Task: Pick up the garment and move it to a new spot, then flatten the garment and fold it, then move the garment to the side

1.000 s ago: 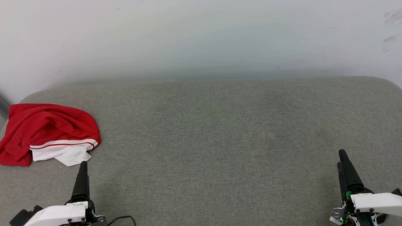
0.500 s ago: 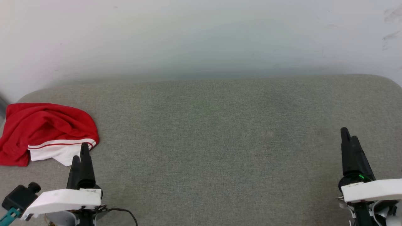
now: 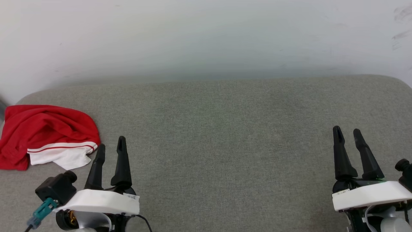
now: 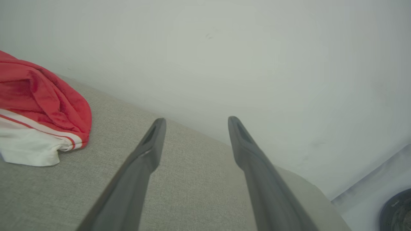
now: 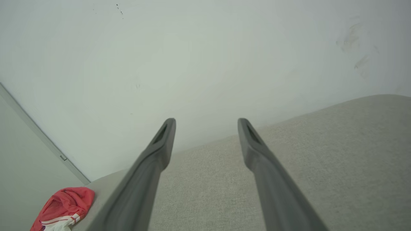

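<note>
The garment (image 3: 45, 135) lies crumpled at the far left of the grey fabric surface (image 3: 219, 135), red with a white sleeve and red stripe showing; its chest print is hidden. In the left wrist view the garment (image 4: 38, 112) sits at the left edge, and in the right wrist view the garment (image 5: 64, 208) is small at the bottom left. My left gripper (image 3: 111, 146) is open, just right of the garment and apart from it, holding nothing. Open and empty too, my right gripper (image 3: 347, 132) hovers over the surface's right side.
A pale wall (image 3: 206, 38) rises right behind the grey surface, whose corners are rounded. A dark round object (image 4: 398, 211) lies on the floor beyond the surface's edge in the left wrist view. A wall corner strip (image 5: 38, 134) shows in the right wrist view.
Both grippers have risen forward. The left one has shifted right, away from the garment's white sleeve. The garment has not moved; the head camera tilted slightly.
</note>
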